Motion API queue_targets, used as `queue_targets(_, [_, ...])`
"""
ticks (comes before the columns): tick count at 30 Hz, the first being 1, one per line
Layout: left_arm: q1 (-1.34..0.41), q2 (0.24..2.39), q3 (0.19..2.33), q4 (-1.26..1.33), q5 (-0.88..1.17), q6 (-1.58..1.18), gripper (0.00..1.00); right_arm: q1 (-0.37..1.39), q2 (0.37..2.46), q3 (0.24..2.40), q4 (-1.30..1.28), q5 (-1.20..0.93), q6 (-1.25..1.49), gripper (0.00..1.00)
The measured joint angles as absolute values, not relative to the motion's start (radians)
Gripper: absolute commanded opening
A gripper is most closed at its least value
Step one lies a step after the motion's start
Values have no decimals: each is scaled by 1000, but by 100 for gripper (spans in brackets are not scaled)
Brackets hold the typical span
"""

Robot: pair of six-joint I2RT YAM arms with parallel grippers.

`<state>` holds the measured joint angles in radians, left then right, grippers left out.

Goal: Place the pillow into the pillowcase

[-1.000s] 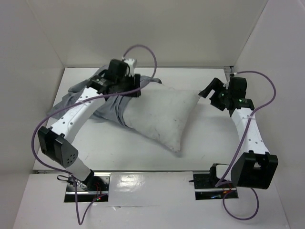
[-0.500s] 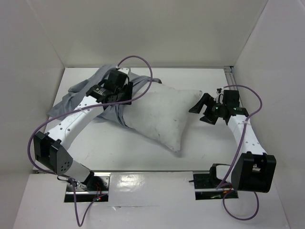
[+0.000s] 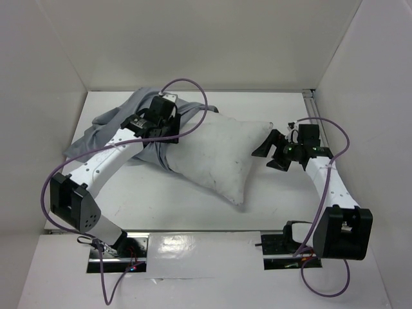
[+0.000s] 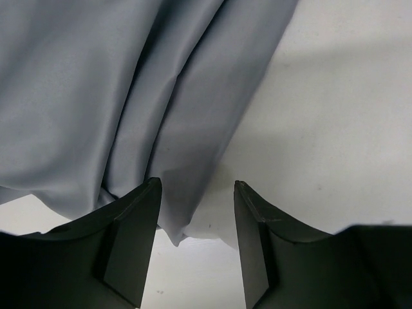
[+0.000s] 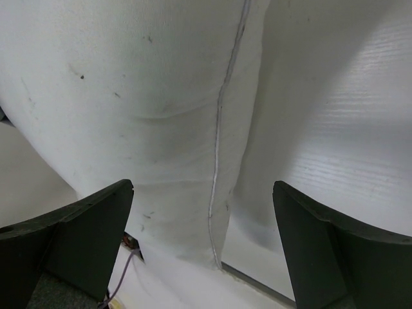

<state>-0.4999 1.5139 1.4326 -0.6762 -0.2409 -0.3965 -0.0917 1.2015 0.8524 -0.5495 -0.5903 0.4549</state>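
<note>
The white speckled pillow (image 3: 222,154) lies slantwise on the table, its left end inside the mouth of the grey pillowcase (image 3: 112,125), which is bunched at the back left. My left gripper (image 3: 165,134) hovers over that mouth. In the left wrist view it (image 4: 196,183) is open, a loose edge of the pillowcase (image 4: 96,96) hanging between its fingers beside the pillow (image 4: 335,116), not pinched. My right gripper (image 3: 267,156) stands wide open at the pillow's right corner. In the right wrist view the pillow's seamed edge (image 5: 219,129) lies between the jaws of that gripper (image 5: 203,187), untouched.
White walls (image 3: 193,45) box the table in at the back and on both sides. A metal rail (image 3: 311,103) runs along the right back corner. Purple cables (image 3: 190,84) loop over both arms. The arm bases (image 3: 116,248) sit at the near edge.
My right gripper has swung left and down to the pillow's right corner. My left gripper has dipped slightly toward the pillowcase's mouth, and more grey cloth shows behind it.
</note>
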Motion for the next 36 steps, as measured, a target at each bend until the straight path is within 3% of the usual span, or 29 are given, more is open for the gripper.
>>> queue_targets(5, [-500,1554,1433,-682,-242,-398,51,-82,1201,842,-546,-595,456,97])
queue_targets(6, [-500,1557,1433,-683,-242,-400,38,-81,1201,842,-546,-595,456,97])
queue_targets(10, [-500,1557,1433,-689,-261,-413,8,-78,1201,842,-544,-599,456,97])
queue_targets(12, [-500,1557,1433,-693,-269,-423,0,-69,1202,841,-538,-606,455,97])
queue_targets(15, [-500,1557,1442,-703,-263,-421,0,-30,1207,833,-517,-618,461,91])
queue_targets(19, [-500,1557,1485,-715,-143,-424,0,76,1219,793,-419,-633,525,53])
queue_targets(20, [-502,1557,1496,-706,-83,-425,0,109,1225,777,-380,-638,546,30])
queue_targets(22, [-516,1558,1502,-654,63,-453,0,176,1256,757,-286,-638,607,11])
queue_targets(24, [-558,1579,1507,-592,232,-502,0,226,1316,757,-187,-624,663,0])
queue_targets(30, [-744,1753,1626,-467,532,-579,0,247,1430,766,20,-578,804,0])
queue_targets(32, [-745,1758,1629,-470,572,-582,10,247,1423,766,46,-569,826,0])
queue_targets(33, [-733,1757,1642,-481,582,-581,15,247,1418,766,57,-562,834,0])
queue_targets(34, [-718,1757,1657,-489,589,-579,35,247,1411,765,65,-556,842,0])
queue_targets(36, [-692,1753,1705,-526,591,-566,59,247,1387,762,86,-542,849,0])
